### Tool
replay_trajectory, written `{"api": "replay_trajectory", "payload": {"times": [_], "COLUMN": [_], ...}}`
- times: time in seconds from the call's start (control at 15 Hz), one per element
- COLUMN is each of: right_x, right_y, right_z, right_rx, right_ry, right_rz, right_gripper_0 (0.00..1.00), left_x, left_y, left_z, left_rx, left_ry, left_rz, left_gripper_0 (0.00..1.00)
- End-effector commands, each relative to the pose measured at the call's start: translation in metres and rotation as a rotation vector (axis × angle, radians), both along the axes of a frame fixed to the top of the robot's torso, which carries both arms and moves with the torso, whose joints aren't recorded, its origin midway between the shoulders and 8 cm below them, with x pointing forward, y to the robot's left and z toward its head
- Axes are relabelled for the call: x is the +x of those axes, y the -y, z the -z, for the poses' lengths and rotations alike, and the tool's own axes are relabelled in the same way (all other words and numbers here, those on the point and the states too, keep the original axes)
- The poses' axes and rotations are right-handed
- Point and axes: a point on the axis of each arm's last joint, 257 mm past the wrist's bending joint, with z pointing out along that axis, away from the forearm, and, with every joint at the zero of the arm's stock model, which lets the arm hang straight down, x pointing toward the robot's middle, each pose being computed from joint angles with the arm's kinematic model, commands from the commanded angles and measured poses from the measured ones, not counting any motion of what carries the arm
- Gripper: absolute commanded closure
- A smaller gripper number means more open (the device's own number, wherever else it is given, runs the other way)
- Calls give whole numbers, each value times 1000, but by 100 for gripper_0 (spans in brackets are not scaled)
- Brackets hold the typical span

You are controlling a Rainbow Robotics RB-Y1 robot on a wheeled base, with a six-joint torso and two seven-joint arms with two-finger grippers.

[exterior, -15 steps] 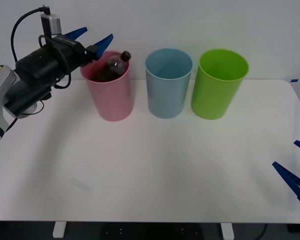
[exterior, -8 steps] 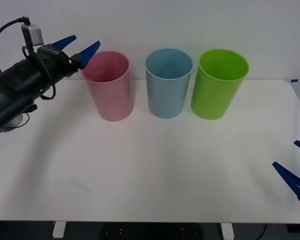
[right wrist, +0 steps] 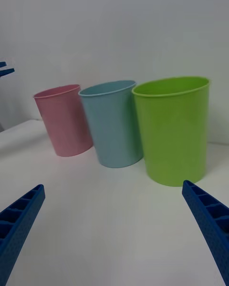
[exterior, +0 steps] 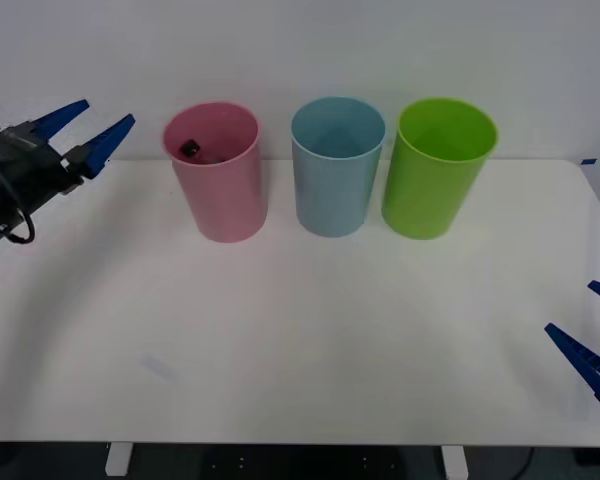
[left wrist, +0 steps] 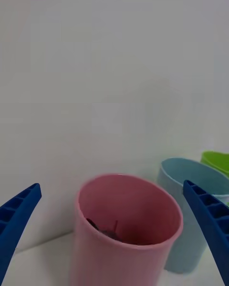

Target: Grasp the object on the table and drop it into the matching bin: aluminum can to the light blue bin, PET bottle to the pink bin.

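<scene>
table point(exterior: 310, 340): white, bare before me | pink bin point(exterior: 218, 185): leftmost of the row, ahead-right of my left gripper point(exterior: 83, 130), fingers spread, holding nothing, well nearer than my right gripper point(exterior: 592, 335), spread, low at the right edge | PET bottle point(exterior: 191, 149): down inside the pink bin, black cap showing, long axis hidden

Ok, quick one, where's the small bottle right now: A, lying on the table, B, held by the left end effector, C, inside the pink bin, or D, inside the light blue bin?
C: the front view shows the bottle's black cap down inside the pink bin, while the left end effector is open and empty off to the bin's side.
</scene>
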Motion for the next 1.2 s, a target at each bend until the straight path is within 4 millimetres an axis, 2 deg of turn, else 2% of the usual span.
{"api": "replay_trajectory", "payload": {"times": [0.07,0.47,0.87,1.2], "right_x": [0,0,0,0], "right_y": [0,0,0,0], "right_z": [0,0,0,0], "right_rx": [0,0,0,0], "right_ry": [0,0,0,0], "right_rz": [0,0,0,0], "right_gripper_0": [0,0,0,0], "left_x": [-22,-79,-137,-175], "left_y": [-33,-95,-128,-148], "left_z": [8,43,82,109], "left_rx": [14,135,213,277], "left_ry": [4,-36,-89,-130], "left_rz": [-23,-59,-67,-89], "left_gripper_0": [0,0,0,0]}}
